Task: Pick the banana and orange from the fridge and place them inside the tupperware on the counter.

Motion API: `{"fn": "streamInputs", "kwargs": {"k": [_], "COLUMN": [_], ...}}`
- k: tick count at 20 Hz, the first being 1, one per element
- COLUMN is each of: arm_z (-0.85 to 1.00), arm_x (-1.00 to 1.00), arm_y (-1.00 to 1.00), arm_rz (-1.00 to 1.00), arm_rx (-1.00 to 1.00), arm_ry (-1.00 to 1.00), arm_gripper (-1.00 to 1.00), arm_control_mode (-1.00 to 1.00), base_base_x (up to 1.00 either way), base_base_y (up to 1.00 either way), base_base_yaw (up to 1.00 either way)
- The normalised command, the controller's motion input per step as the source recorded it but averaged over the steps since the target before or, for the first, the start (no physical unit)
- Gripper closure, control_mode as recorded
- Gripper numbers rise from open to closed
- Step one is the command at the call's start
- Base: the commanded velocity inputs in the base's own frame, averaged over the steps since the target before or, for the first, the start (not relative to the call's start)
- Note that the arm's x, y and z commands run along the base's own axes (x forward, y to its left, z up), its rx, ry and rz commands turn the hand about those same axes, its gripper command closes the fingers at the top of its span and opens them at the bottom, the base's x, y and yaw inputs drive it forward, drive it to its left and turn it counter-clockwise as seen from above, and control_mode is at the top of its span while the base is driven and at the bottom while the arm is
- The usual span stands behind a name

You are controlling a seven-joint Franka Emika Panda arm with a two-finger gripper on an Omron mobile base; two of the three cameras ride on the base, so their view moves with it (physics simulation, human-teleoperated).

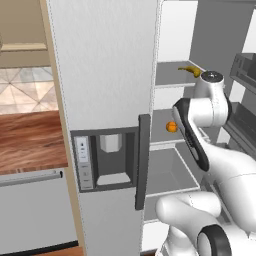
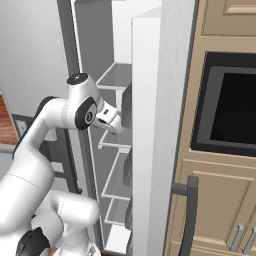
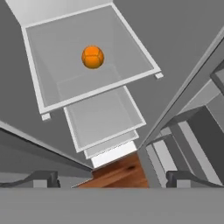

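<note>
The fridge [image 1: 105, 65] has its right side open, showing white-grey shelves. A yellow banana [image 1: 189, 70] lies on an upper shelf. One shelf lower sits the orange [image 1: 171, 127], just left of my arm. In the hand view the orange [image 3: 92, 57] rests on a shelf well ahead of my gripper [image 3: 113, 181], whose fingertips [image 3: 43, 178] stand wide apart and open with nothing between them. In the right base view my hand [image 2: 108, 117] reaches into the fridge at shelf height. A stretch of the counter [image 1: 30, 140] lies left of the fridge. The tupperware is out of view.
The closed fridge door carries a dispenser recess [image 1: 107, 160] and a dark handle [image 1: 143, 160]. Door racks [image 1: 245, 70] hang on the open door at right. A built-in oven [image 2: 230, 107] sits in beige cabinets beside the fridge. Lower shelves and wood floor [image 3: 118, 170] lie below the hand.
</note>
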Motion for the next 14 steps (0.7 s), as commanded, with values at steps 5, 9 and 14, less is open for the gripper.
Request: {"fn": "streamInputs", "kwargs": {"k": [5, 9, 14], "arm_z": [-0.39, -0.21, -0.10], "arm_x": [0.17, 0.33, 0.41], "arm_y": [-0.31, -0.14, -0.03], "arm_rz": [0.00, 0.00, 0.00], "arm_rx": [0.00, 0.00, 0.00], "arm_ry": [-0.05, 0.00, 0.06], "arm_gripper": [-1.00, -1.00, -1.00], "arm_control_mode": [-1.00, -1.00, -1.00], "base_base_x": [0.00, 0.00, 0.00], "base_base_y": [0.00, 0.00, 0.00], "base_base_yaw": [0.00, 0.00, 0.00]}}
